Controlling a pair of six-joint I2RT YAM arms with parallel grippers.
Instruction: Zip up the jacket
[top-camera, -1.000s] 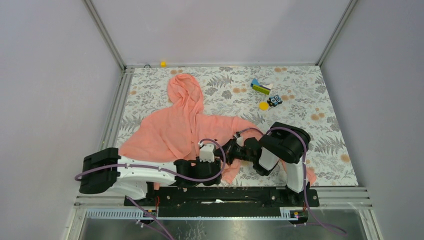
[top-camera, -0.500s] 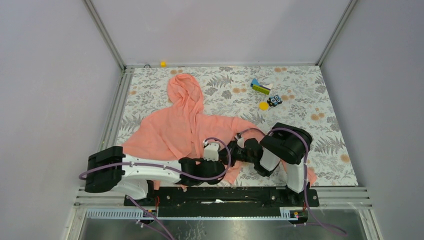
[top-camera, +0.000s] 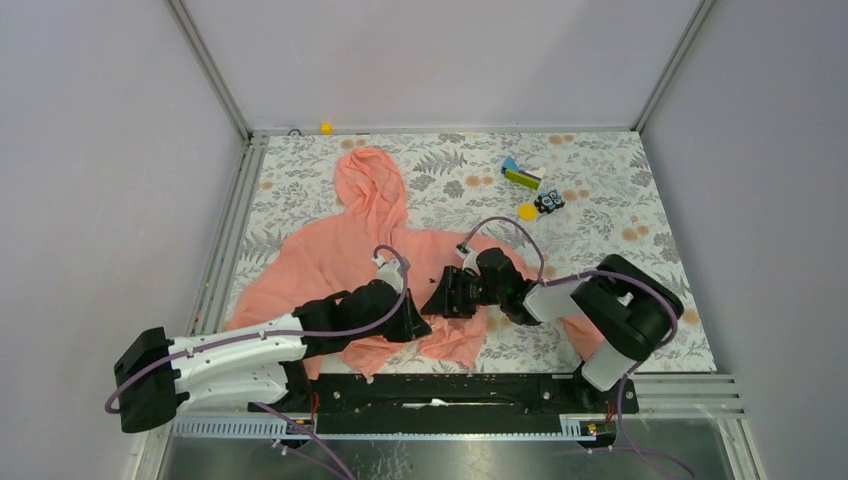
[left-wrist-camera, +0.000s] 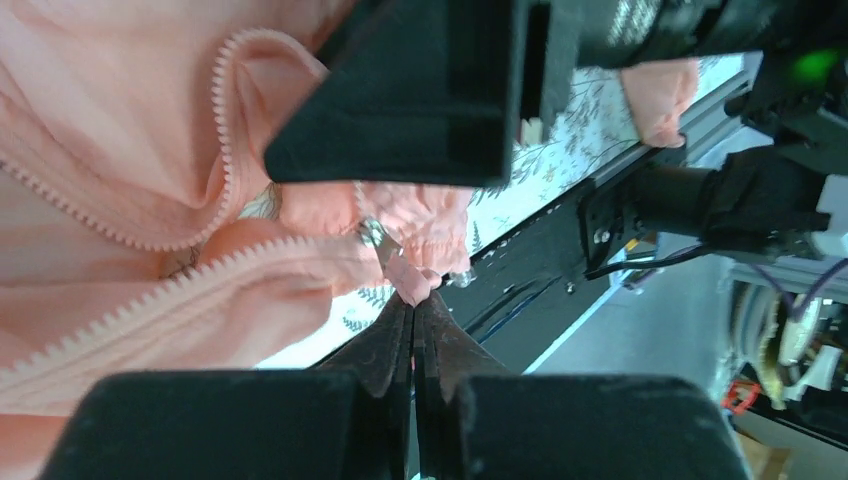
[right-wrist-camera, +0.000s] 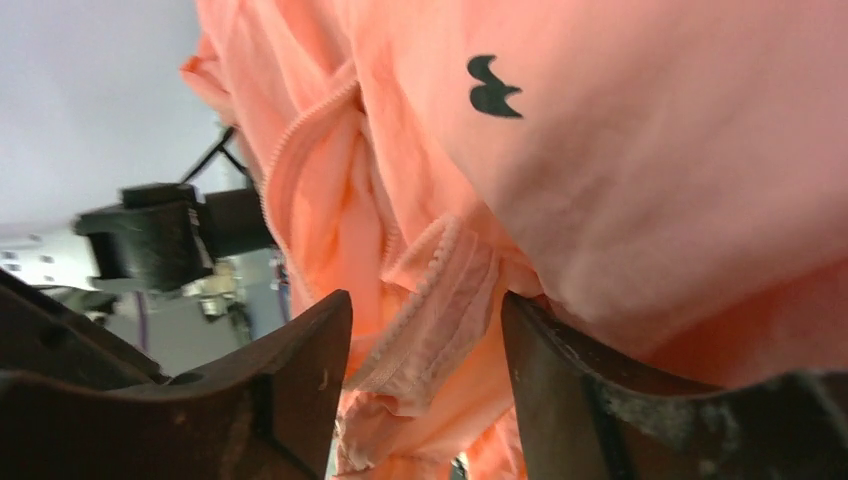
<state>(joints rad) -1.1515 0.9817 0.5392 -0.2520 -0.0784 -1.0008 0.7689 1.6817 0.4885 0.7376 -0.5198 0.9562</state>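
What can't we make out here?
Left wrist: left gripper pinches the pull tab, but a black block hides where the zipper teeth meet.
Right wrist: folds of the jacket fill the right gripper; clamped or not, unclear.
Top view: both grippers cover the zipper; far small items too small.

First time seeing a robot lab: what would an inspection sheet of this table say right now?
Surface: fern-print table, flat.
Job's things: pink jacket spread out, hood far; zipper open near the hem.
Clutter: coloured block, yellow disc, dark toy, far right.
Grippers: left gripper pinches the zipper pull; right gripper open, hem between its fingers.
Cables: purple cables along both arms.
Surroundings: grey walls, metal rail.
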